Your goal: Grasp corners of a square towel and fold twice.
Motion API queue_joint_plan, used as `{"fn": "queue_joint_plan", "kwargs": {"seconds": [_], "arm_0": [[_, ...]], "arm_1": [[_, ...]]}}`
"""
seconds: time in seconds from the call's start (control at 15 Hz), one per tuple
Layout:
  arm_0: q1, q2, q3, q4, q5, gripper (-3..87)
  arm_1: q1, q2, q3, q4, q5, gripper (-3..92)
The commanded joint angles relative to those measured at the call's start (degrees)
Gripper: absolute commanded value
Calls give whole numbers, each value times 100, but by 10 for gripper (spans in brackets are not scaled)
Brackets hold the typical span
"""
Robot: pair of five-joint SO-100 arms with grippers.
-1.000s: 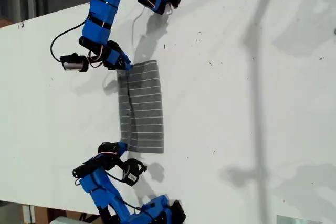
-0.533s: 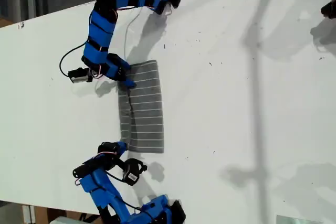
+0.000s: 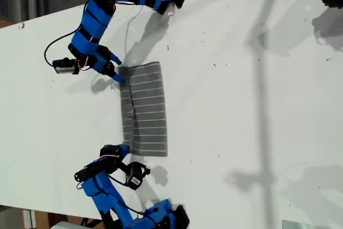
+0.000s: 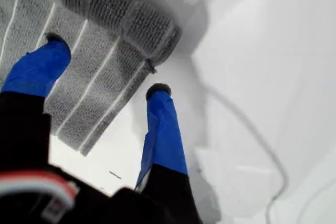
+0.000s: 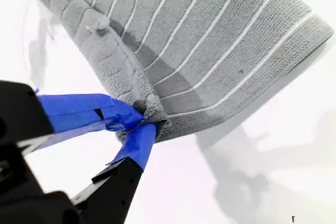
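The soft grey towel with thin white stripes (image 3: 143, 110) lies folded in half on the white table (image 3: 241, 105), a long rectangle stretching between my two grippers. Its stripes run across its short width, evenly spaced. The edge nearer the arms is doubled and a little rumpled, with a ridge of bunched pile along it; the far edge lies flat and straight. In the second wrist view the layers show clearly, the upper layer's hem sitting just inside the lower one, and the weave reads as a ribbed terry.

My first gripper (image 4: 107, 69), its fingers wrapped in blue tape, stands spread apart and grips nothing. One fingertip (image 4: 55, 43) hangs over the striped cloth, the other (image 4: 157, 90) over bare table just beside the towel's rounded corner (image 4: 157, 51). In the exterior view this gripper (image 3: 113, 70) sits at the towel's upper end, just off its corner.

My second gripper (image 5: 143, 121) is clenched on the towel's stacked corner (image 5: 152, 109) at the opposite end, the blue-taped tips pinching the bunched grey pile between them. In the exterior view it (image 3: 124, 149) meets the towel's lower corner on the exterior view's left.
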Motion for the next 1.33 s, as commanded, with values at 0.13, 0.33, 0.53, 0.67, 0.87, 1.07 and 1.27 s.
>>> {"fn": "queue_joint_plan", "kwargs": {"seconds": [0.13,0.33,0.53,0.67,0.87,1.07,1.27], "arm_0": [[88,97,-202,-35,26,-1],[97,44,-299,-18,26,-1],[141,-158,-527,53,18,-1],[176,-237,-615,70,18,-1],[185,-255,-615,70,18,-1],[185,-255,-615,70,26,-1],[185,-255,-606,62,18,-1]], "arm_1": [[501,-694,-299,-369,-272,331],[606,-1011,-396,-475,-343,321],[413,-853,-483,-422,-369,289],[378,-668,-519,-369,-369,293],[308,-527,-519,-325,-369,283],[35,-299,-721,-105,-325,241],[9,-281,-835,-26,-316,225]]}}
